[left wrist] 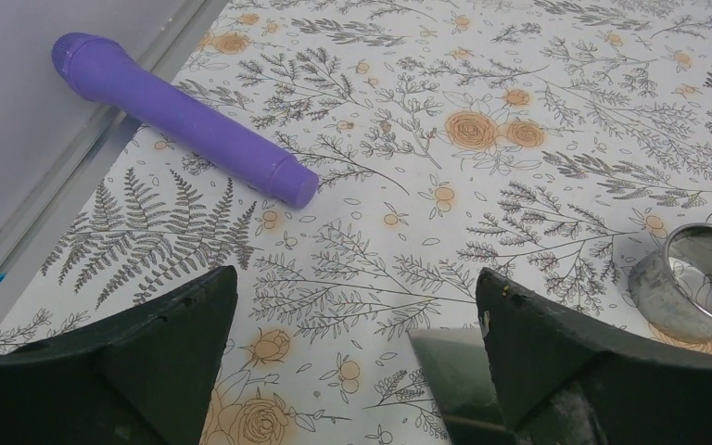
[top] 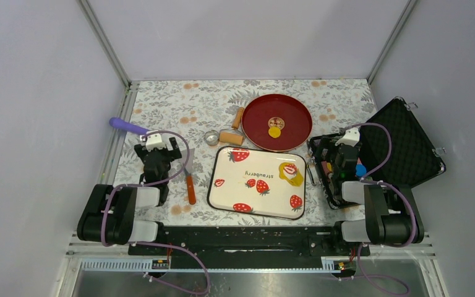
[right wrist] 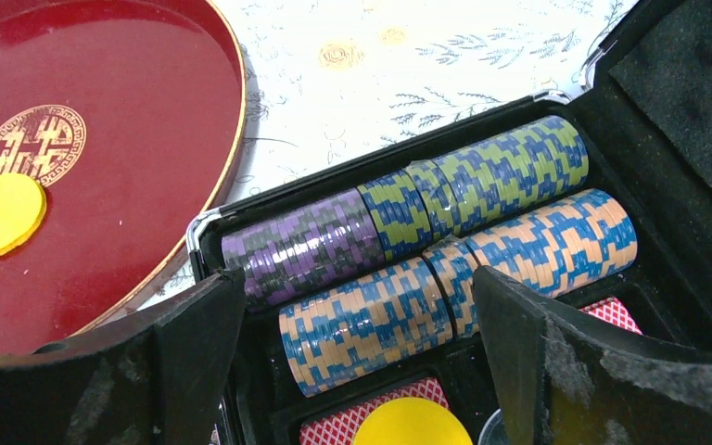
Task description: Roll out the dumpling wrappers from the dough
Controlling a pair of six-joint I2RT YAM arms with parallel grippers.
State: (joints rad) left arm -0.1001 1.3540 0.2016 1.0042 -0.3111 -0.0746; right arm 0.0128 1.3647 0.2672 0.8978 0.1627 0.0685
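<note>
Both robot claws hang released above a flower-printed tablecloth (top: pixel 179 105). The left claw (left wrist: pixel 357 306), fingers spread wide and gripping nothing, sits at the left of the overhead frame. A purple stick (left wrist: pixel 185 120) lies just beyond it near the wall, and a metal ring (left wrist: pixel 695 283) shows at the right edge of its wrist view.

The right claw (right wrist: pixel 357 315), equally slack, hovers over an open black case (right wrist: pixel 686 111) of striped poker chips (right wrist: pixel 482 185) at the right of the overhead frame.

One finished wrapper (top: pixel 274 132), a flat yellow disc, lies in the red plate (top: pixel 297 108) at upper centre, just below the plate's gold emblem. The dough (top: pixel 297 179), a flattened yellow patch, rests at the right end of the strawberry tray (top: pixel 235 185) in the middle, well apart from both claws.

A wooden roller (top: pixel 232 137) lies between tray and plate. An orange-handled tool (top: pixel 190 189) lies left of the tray.
</note>
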